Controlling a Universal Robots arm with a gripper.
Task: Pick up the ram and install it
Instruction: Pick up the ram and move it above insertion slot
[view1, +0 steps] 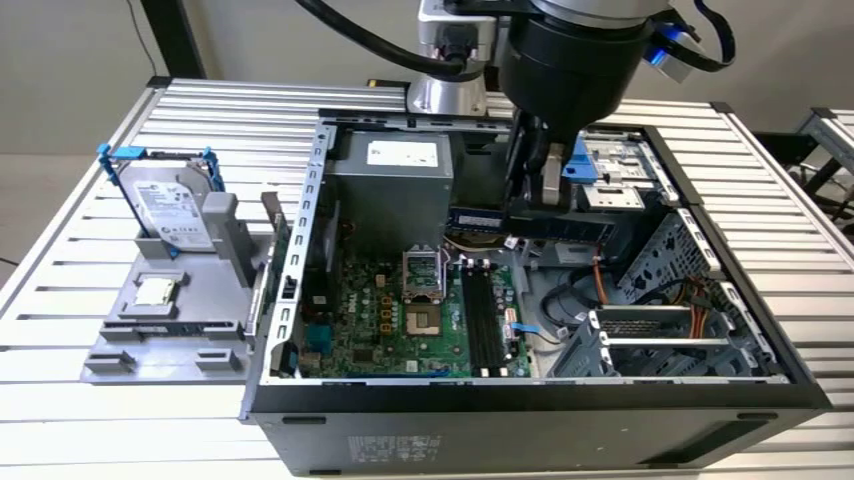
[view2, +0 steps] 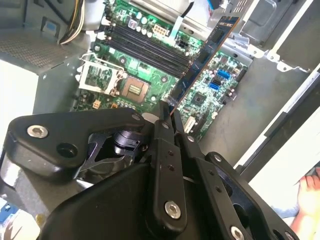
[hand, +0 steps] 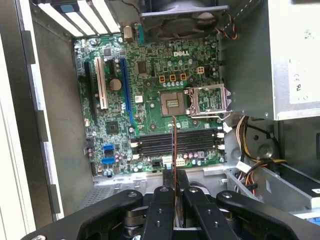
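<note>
The fingers (view2: 163, 137) clamp the ram (view2: 205, 55), hiding its middle.

Robotics lab or test workshop. Slatted aluminium bench (view1: 67, 300) carries open computer case (view1: 534, 425), motherboard (view1: 387, 310) exposed. Grey parts tray (view1: 147, 350) by bench edge at exterior view's left, hard drive (view1: 171, 210) propped in it. Robot arm (view1: 567, 60) above case, gripper (view1: 534, 203) pinching ram (view1: 587, 228). Second slatted bench (view1: 834, 135) at exterior view's right.
</note>
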